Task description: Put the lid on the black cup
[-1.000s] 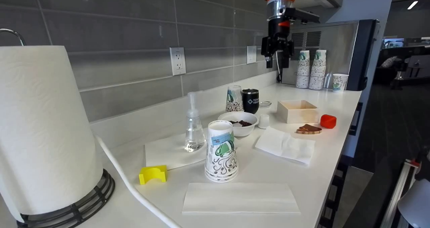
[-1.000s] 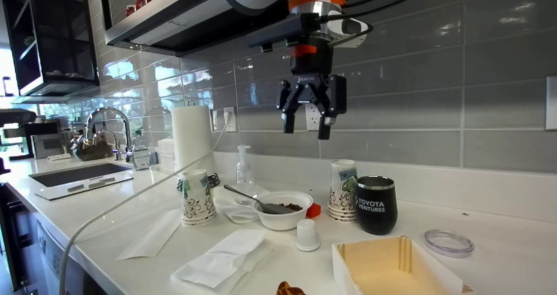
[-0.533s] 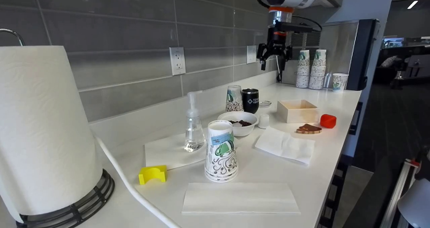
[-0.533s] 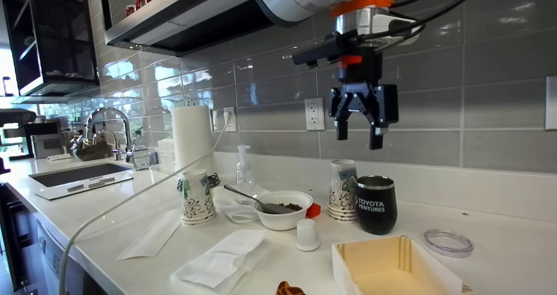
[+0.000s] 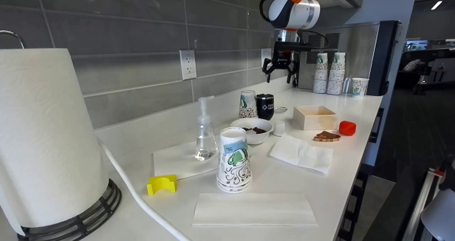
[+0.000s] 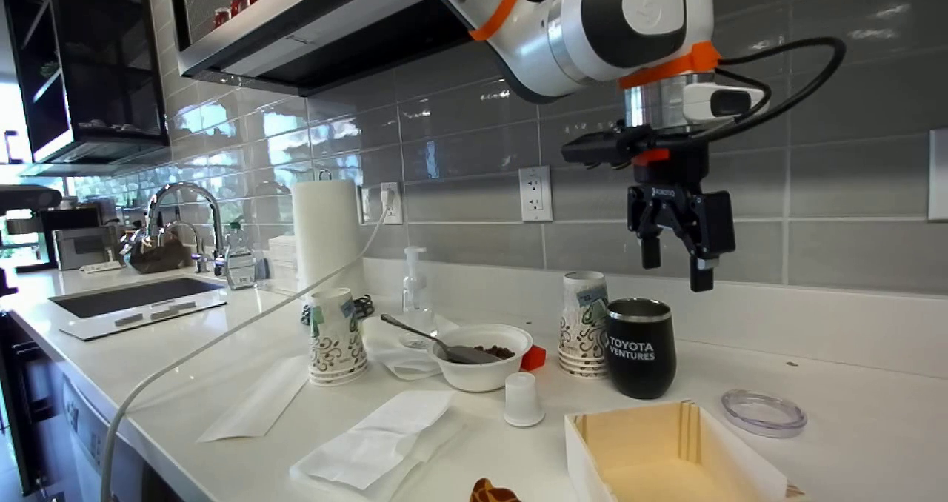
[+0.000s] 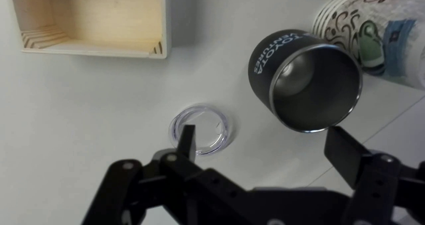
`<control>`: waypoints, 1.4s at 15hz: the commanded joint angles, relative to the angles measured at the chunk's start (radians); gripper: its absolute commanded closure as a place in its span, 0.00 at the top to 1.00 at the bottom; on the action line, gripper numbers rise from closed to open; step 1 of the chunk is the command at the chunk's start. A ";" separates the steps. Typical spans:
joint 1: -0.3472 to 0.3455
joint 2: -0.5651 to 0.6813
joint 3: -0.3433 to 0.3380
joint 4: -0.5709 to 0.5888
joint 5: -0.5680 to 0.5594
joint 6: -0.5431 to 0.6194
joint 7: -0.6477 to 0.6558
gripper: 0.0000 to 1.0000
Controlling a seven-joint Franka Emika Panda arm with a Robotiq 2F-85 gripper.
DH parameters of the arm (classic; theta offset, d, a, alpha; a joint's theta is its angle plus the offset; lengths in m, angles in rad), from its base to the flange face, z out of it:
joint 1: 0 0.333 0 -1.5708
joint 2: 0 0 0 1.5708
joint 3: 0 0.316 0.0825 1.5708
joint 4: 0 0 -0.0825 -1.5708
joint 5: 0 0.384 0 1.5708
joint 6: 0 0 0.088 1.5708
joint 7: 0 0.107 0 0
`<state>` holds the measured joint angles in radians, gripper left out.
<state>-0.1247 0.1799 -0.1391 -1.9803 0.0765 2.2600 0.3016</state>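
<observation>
The black cup (image 5: 265,107) stands upright and uncovered on the counter, with white lettering on its side (image 6: 641,357). In the wrist view its open metal rim (image 7: 315,85) shows at upper right. The clear round lid (image 6: 764,415) lies flat on the counter beside the cup. It also shows in an exterior view (image 5: 280,110), and in the wrist view (image 7: 209,125), partly hidden by a finger. My gripper (image 6: 676,269) is open and empty, above the counter near the cup and lid. It also shows in an exterior view (image 5: 278,79) and the wrist view (image 7: 262,132).
A stack of paper cups (image 6: 583,324) stands right beside the black cup. A wooden box (image 7: 93,53) is near the lid. A white bowl (image 6: 481,378) with a spoon and a small white cup (image 6: 523,400) stand close by. The tiled wall (image 6: 474,243) is behind.
My gripper has come down and moved across toward the space above the black cup and lid. It stays open. The cup and lid have not moved.
</observation>
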 commanded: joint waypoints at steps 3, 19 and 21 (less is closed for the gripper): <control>-0.014 0.162 -0.025 0.140 0.035 0.016 0.084 1.00; -0.039 0.434 -0.064 0.321 0.073 -0.009 0.200 1.00; -0.038 0.449 -0.065 0.329 0.073 -0.006 0.207 1.00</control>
<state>-0.1668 0.5897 -0.1945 -1.7050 0.1349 2.2786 0.4893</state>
